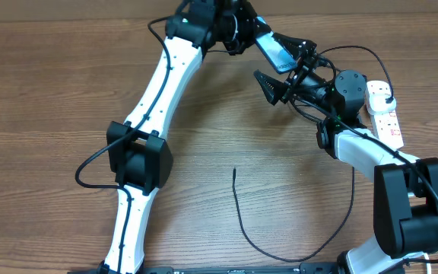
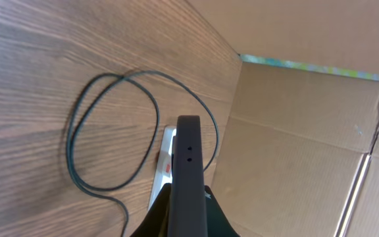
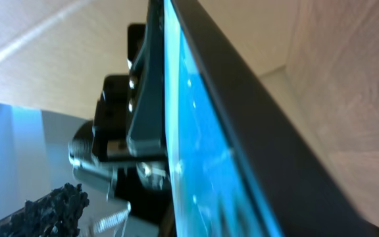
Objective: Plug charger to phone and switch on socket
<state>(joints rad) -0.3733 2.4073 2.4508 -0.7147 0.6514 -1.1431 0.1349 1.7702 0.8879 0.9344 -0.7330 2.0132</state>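
The left end effector (image 2: 187, 222) is clamped on the slim, black-edged phone with the glowing blue-teal screen (image 1: 276, 52). It holds the phone on edge above the wood-grain counter (image 1: 52, 91), probably having just taken it from the other arm. The right end effector (image 1: 271, 86), its ribbed black fingers parted and empty, hovers just beside the phone's glassy face. The thin black charger cable (image 1: 234, 183) lies well apart from this end effector on the counter, its small tip free and ungrasped. The white plastic socket strip with red switches (image 1: 388, 125) rests near the right end effector, behind its wrist.
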